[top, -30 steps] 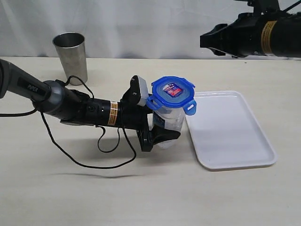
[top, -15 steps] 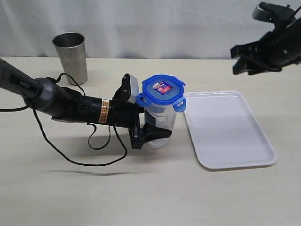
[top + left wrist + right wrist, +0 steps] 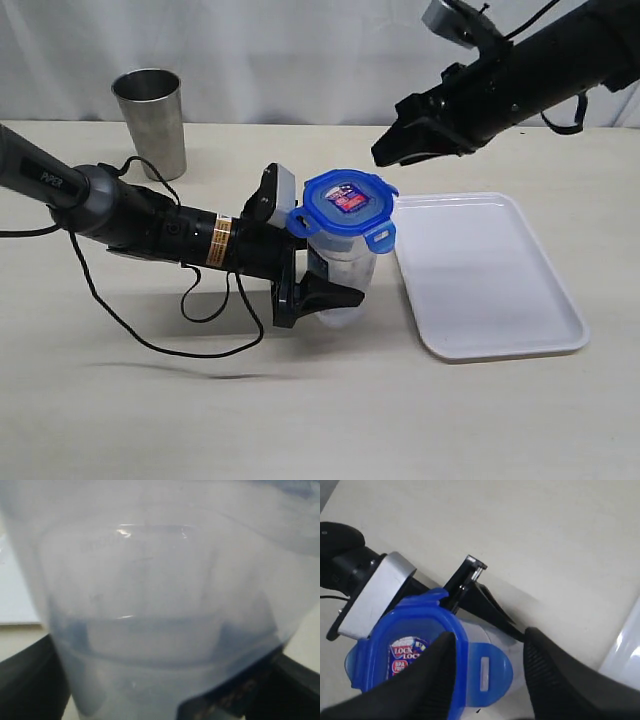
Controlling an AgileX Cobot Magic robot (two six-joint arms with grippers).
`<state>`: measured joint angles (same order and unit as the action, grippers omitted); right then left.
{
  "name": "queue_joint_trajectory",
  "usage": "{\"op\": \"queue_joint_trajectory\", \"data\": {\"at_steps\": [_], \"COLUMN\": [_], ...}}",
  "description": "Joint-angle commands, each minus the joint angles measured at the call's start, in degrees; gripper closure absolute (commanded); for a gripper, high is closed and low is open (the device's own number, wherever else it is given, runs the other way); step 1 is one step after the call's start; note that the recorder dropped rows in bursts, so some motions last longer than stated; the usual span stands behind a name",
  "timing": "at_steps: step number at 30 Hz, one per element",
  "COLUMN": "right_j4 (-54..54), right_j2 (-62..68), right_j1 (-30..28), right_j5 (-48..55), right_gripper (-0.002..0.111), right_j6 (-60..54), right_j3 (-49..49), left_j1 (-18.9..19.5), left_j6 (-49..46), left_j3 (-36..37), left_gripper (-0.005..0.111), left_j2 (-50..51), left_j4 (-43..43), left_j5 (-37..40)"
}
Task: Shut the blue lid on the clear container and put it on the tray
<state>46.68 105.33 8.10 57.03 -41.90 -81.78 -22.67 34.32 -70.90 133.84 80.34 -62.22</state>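
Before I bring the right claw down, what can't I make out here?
Exterior view: blue lid flaps too small to tell whether snapped; left claw covers the clear container's lower part.
Left wrist view: the container fills the frame, blurred, hiding the lid.
Right wrist view: right claw covers part of the lid; frame edge crops it.

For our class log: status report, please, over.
Left gripper grips clear container, blue lid on top. Right gripper open over lid. Tray alongside, nothing between.

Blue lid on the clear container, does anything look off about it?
Yes. The blue lid sits on the clear container, but its snap flaps stick out sideways instead of folding down against the wall, so it looks unlatched.
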Motion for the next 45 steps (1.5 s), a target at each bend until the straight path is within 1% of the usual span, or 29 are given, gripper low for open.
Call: {"op": "queue_joint_trajectory", "data": {"at_steps": [1,19,24,27,32,37,43,45], "right_j4": [-0.83,1.07,0.06,0.53,0.25,-0.22,-7.31,-8.1], "right_j2": [1.81,5.77,7.35,8.59,12.26,12.79,12.79,12.79], "right_j1": [0.1,0.7,2.69,2.69,2.69,2.69,2.69,2.69], "right_j5": [3.46,10.57,11.22,12.93,12.93,12.93,12.93,12.93], "right_gripper": [0.066,0.066,0.07,0.071,0.073,0.074,0.074,0.074], "right_j6": [0.45,0.35,-0.49,-0.49,1.19,2.11,7.7,8.18], "right_j3": [-0.19,-0.19,-0.19,-0.19,-0.19,-0.19,0.53,0.81], "left_j1": [-0.01,-0.01,-0.01,-0.01,-0.01,-0.01,-0.01,-0.01], "left_j6": [0.59,0.59,0.59,0.59,0.59,0.47,0.47,0.47], "left_j3": [0.23,0.23,0.23,0.23,0.23,0.23,0.23,0.23], "left_gripper": [0.107,0.107,0.107,0.107,0.107,0.107,0.107,0.107], "left_j2": [-0.01,-0.01,-0.01,-0.01,-0.01,-0.01,-0.01,-0.01], "left_j4": [1.65,1.42,1.42,1.42,0.58,-0.91,-1.19,-1.34], "left_j5": [0.16,0.54,0.54,0.54,0.65,0.65,0.65,0.65]}}
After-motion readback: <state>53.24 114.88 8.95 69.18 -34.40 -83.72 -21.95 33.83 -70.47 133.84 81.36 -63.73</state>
